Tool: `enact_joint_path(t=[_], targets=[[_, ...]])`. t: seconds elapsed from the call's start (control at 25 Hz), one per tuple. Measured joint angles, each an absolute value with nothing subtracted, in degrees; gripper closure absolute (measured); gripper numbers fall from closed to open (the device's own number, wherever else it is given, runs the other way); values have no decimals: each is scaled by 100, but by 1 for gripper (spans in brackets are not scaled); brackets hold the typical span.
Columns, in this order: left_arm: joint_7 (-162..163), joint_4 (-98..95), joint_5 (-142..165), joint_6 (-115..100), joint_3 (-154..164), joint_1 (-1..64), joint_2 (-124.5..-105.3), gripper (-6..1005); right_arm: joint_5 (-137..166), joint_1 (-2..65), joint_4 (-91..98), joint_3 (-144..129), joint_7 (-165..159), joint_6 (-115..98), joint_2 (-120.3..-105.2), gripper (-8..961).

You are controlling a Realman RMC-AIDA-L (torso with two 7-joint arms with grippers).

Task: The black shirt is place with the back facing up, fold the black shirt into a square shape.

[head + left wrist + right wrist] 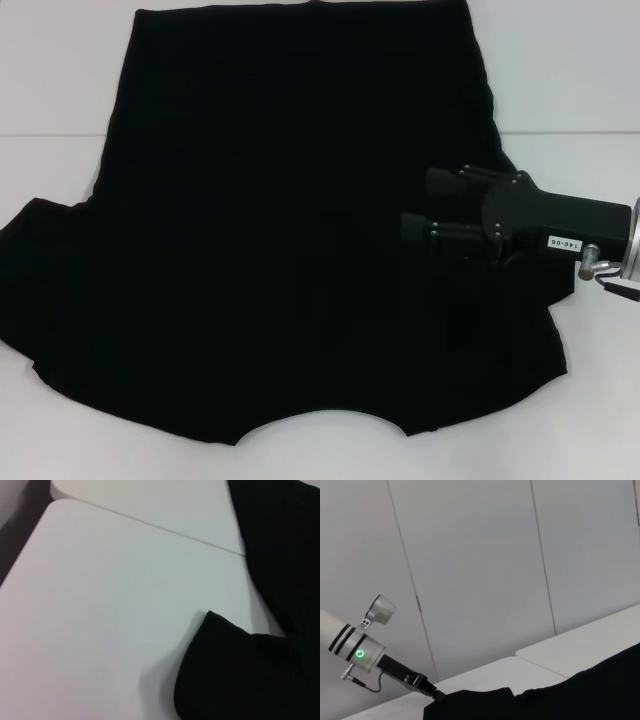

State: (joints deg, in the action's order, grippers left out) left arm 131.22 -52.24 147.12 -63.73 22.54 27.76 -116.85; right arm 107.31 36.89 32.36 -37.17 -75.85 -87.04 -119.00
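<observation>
Black on black makes this hard to read: my right claw sits over the right side of the black shirt, pointing inward, its two fingers apart with a clear gap between them, so I read it as open and holding nothing. Whether the lower finger touches the cloth I cannot tell.

My left claw shows only in the right wrist view, at the shirt's far edge; I cannot tell if it grips.

The shirt lies spread flat on the white table, neckline nearest me, the left sleeve flared outward, the right one already folded in.

To do this step well, I'd keep the right claw still and carry the left sleeve inward with the left claw in a shallow arc so the crease runs straight down the body.
</observation>
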Motion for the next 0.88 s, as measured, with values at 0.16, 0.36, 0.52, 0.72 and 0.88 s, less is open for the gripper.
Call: enact_joint_path(t=[0.16,0.36,0.52,0.72,0.88], targets=[[13127,-5227,14704,-6415,2212,2739,-11691,1000,10731,3690,3241,-3717,-7584,-8701,-11900,112],[13114,-5230,14667,-6512,2208,2749,-11697,1000,10731,3661,3244,-3714,-7581,-8697,-11900,124],[13090,-5229,14597,-6574,2210,2821,-11698,1000,10731,3637,3246,-3710,-7577,-8714,-11900,134],[12887,-5150,14086,-6708,2264,3063,-11676,1000,10731,3622,3232,-3708,-7576,-8732,-11900,146],[12641,-4943,13967,-6781,2270,3415,-11694,1000,10732,3601,3242,-3708,-7590,-8736,-11900,156]])
